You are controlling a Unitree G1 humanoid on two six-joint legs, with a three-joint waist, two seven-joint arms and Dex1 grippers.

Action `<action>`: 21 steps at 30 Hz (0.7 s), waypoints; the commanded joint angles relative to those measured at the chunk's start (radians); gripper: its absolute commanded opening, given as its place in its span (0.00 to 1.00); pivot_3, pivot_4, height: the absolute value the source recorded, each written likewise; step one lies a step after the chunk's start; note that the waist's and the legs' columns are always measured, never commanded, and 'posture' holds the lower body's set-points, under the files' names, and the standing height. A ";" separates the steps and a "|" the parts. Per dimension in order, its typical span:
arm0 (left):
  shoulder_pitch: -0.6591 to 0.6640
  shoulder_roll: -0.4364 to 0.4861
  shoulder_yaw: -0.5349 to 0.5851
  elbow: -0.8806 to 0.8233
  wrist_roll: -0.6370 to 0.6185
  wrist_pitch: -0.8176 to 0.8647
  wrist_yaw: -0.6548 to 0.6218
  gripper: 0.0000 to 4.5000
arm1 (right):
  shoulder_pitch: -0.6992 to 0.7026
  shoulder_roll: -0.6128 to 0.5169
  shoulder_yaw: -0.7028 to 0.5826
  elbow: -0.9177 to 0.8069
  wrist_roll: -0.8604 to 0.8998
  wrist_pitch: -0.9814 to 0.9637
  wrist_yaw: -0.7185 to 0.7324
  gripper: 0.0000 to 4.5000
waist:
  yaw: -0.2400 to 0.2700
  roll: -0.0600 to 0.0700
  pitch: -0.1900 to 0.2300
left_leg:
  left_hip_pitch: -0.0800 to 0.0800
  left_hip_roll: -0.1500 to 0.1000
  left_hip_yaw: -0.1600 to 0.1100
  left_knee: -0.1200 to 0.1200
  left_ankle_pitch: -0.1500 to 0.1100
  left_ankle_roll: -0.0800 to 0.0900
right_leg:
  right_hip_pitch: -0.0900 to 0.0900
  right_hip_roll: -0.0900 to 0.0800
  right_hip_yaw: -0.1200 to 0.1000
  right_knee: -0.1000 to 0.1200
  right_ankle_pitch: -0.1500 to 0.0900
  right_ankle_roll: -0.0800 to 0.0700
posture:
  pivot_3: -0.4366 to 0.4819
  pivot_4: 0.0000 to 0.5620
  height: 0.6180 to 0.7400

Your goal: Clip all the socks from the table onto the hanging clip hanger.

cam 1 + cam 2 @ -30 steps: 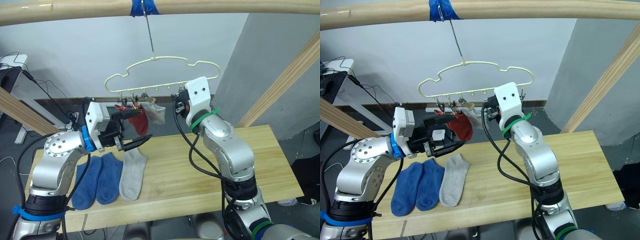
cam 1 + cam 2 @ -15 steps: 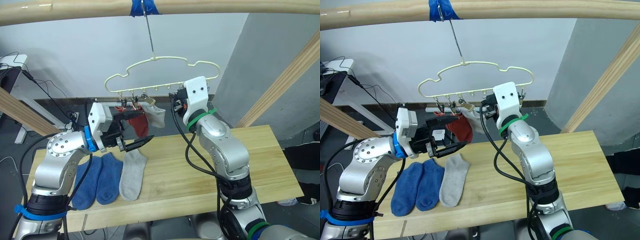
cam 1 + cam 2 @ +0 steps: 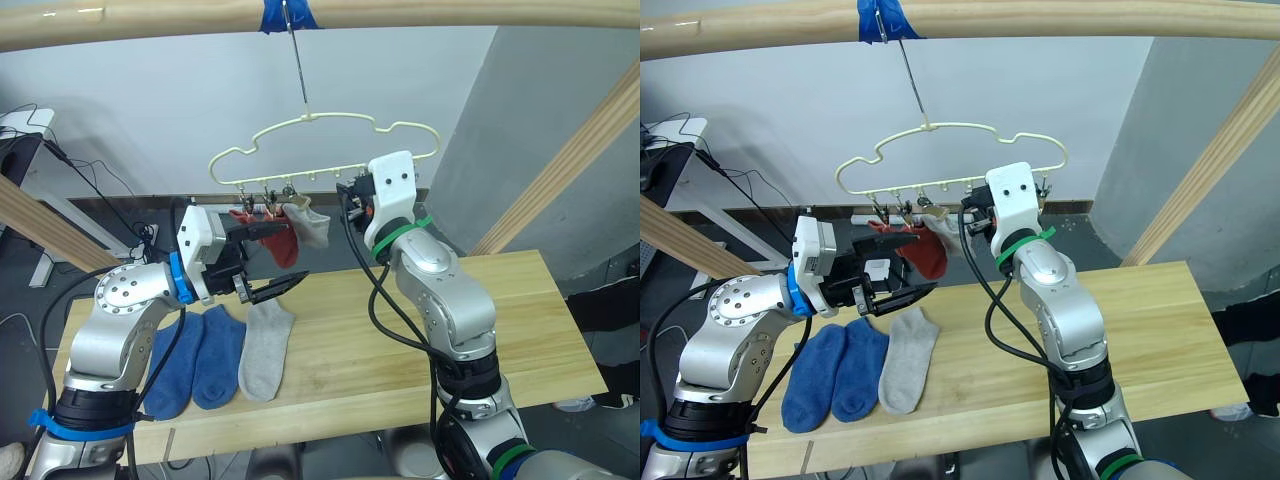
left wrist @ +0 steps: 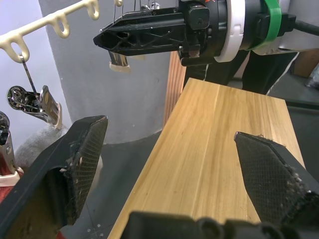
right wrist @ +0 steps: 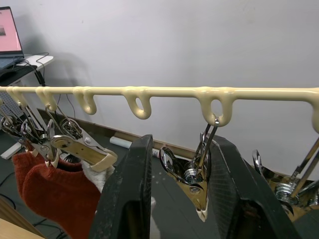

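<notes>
I see the clip hanger (image 3: 320, 150) hanging by its hook from the wooden pole, with two rust red socks (image 3: 278, 240) and one light grey sock (image 3: 315, 226) clipped toward its left end. My right gripper (image 5: 175, 191) is raised to the bar, its fingers spread on either side of a free metal clip (image 5: 197, 186) without pressing it. My left gripper (image 3: 262, 262) hovers in front of the hung socks, jaws wide apart and holding nothing. On the table (image 3: 400, 330), two blue socks (image 3: 192, 358) and a second light grey sock (image 3: 263, 348) lie side by side, beneath and left of that gripper. The right wrist view gives me the clip between the fingers, which the head views hide behind the wrist.
</notes>
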 commanded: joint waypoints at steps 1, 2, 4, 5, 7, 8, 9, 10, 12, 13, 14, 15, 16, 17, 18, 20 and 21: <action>0.006 -0.005 0.010 -0.025 -0.002 -0.012 0.011 1.00 | -0.013 0.013 -0.009 -0.022 0.014 -0.022 -0.005 0.31 | 0.000 0.000 0.000 | 0.000 0.000 0.000 0.000 0.000 0.000 | 0.000 0.000 0.000 0.000 0.000 0.000 | 0.24 0.48 1.00; 0.009 -0.006 0.011 -0.027 -0.002 -0.011 0.014 1.00 | -0.013 0.013 -0.010 -0.023 0.015 -0.021 -0.004 0.26 | 0.000 0.000 0.000 | 0.000 0.000 0.000 0.000 0.000 0.000 | 0.000 0.000 0.000 0.000 0.000 0.000 | 0.24 0.48 1.00; 0.021 0.000 0.010 -0.043 -0.009 0.019 0.026 1.00 | -0.012 0.013 -0.014 -0.025 0.015 -0.023 -0.005 0.16 | -0.001 0.000 0.000 | 0.000 0.000 0.000 0.000 0.000 0.000 | 0.000 0.000 0.000 0.000 0.000 0.000 | 0.24 0.48 1.00; 0.024 0.001 0.010 -0.050 -0.012 0.028 0.033 1.00 | -0.013 0.014 -0.015 -0.025 0.016 -0.024 -0.006 0.10 | -0.001 0.000 0.000 | 0.000 0.000 0.000 0.000 0.000 0.000 | 0.000 0.000 0.000 0.000 0.000 0.000 | 0.24 0.48 1.00; 0.038 -0.007 0.011 -0.068 -0.012 0.032 0.049 1.00 | -0.012 0.013 -0.017 -0.027 0.017 -0.025 -0.006 0.00 | -0.001 0.000 0.000 | 0.000 0.000 0.000 0.000 0.000 0.000 | 0.000 0.000 0.000 0.000 0.000 0.000 | 0.24 0.48 1.00; 0.049 -0.010 0.012 -0.081 -0.012 0.038 0.061 1.00 | -0.011 0.012 -0.017 -0.028 0.017 -0.024 -0.006 0.00 | -0.001 0.000 0.000 | 0.000 0.001 0.000 0.000 0.000 0.000 | 0.000 0.000 0.000 0.000 0.000 0.000 | 0.24 0.48 1.00; 0.057 -0.012 0.012 -0.090 -0.012 0.044 0.070 1.00 | -0.011 0.012 -0.017 -0.028 0.018 -0.024 -0.006 0.00 | -0.001 0.000 0.000 | 0.000 0.001 0.000 0.000 0.000 0.000 | 0.000 0.000 0.000 0.000 0.000 0.000 | 0.24 0.48 1.00; 0.061 -0.012 0.012 -0.096 -0.012 0.048 0.076 1.00 | -0.011 0.011 -0.017 -0.028 0.019 -0.024 -0.006 0.00 | -0.001 0.000 0.000 | 0.000 0.001 0.000 0.000 0.000 0.000 | 0.000 0.000 0.000 0.000 0.000 0.000 | 0.24 0.48 1.00; 0.103 -0.016 0.012 -0.135 -0.013 0.070 0.103 1.00 | -0.011 0.010 -0.016 -0.029 0.019 -0.026 -0.005 0.00 | -0.002 0.000 0.000 | 0.000 0.006 0.001 0.000 0.000 0.000 | 0.000 0.000 0.000 0.000 0.000 0.000 | 0.24 0.48 1.00; 0.126 -0.019 0.011 -0.157 -0.011 0.102 0.136 1.00 | -0.011 0.009 -0.016 -0.028 0.020 -0.027 -0.005 0.00 | -0.002 0.000 0.000 | 0.000 0.007 0.001 0.000 0.000 0.000 | 0.000 0.000 0.000 0.000 0.000 0.000 | 0.24 0.48 1.00; 0.159 -0.026 0.009 -0.182 -0.012 0.134 0.169 1.00 | -0.011 0.007 -0.016 -0.027 0.020 -0.028 -0.005 0.00 | -0.002 0.000 0.000 | 0.000 0.007 0.001 0.000 0.000 0.000 | 0.000 0.000 0.001 0.000 0.000 0.000 | 0.24 0.48 1.00; 0.179 -0.031 0.008 -0.199 -0.014 0.157 0.192 1.00 | -0.011 0.006 -0.016 -0.026 0.021 -0.028 -0.005 0.00 | -0.002 0.000 0.000 | 0.000 0.007 0.001 0.000 0.000 0.000 | 0.000 0.001 0.000 0.000 0.000 0.000 | 0.24 0.48 1.00; 0.208 -0.040 0.006 -0.214 -0.010 0.189 0.230 1.00 | -0.011 0.005 -0.015 -0.026 0.022 -0.029 -0.005 0.00 | -0.002 0.000 0.000 | 0.000 0.008 0.001 0.000 0.000 0.000 | 0.000 0.001 0.001 0.000 0.000 0.000 | 0.24 0.48 1.00; 0.251 -0.074 0.013 -0.224 -0.008 0.223 0.292 1.00 | -0.011 0.004 -0.015 -0.025 0.023 -0.028 -0.005 0.00 | -0.003 0.000 0.000 | 0.000 0.008 0.001 0.000 0.000 -0.001 | 0.000 0.001 0.001 0.000 0.000 0.000 | 0.24 0.48 1.00; 0.297 -0.111 0.015 -0.233 -0.005 0.245 0.346 1.00 | -0.012 0.003 -0.015 -0.026 0.024 -0.028 -0.004 0.00 | -0.003 0.000 0.000 | 0.000 0.008 0.001 0.000 0.000 -0.001 | 0.000 0.001 0.000 0.000 0.000 0.000 | 0.24 0.48 1.00; 0.357 -0.156 0.005 -0.240 0.038 0.261 0.429 1.00 | -0.013 0.000 -0.015 -0.025 0.025 -0.026 -0.004 0.00 | -0.003 0.000 0.000 | 0.000 0.009 0.002 -0.001 -0.001 -0.001 | 0.000 0.001 0.001 -0.001 0.000 0.000 | 0.24 0.48 1.00; 0.372 -0.164 -0.006 -0.239 0.069 0.260 0.456 1.00 | -0.014 -0.001 -0.015 -0.025 0.026 -0.025 -0.003 0.00 | -0.003 0.000 0.000 | 0.000 0.009 0.002 0.000 -0.001 -0.001 | 0.000 0.001 0.001 -0.001 0.000 0.000 | 0.24 0.48 1.00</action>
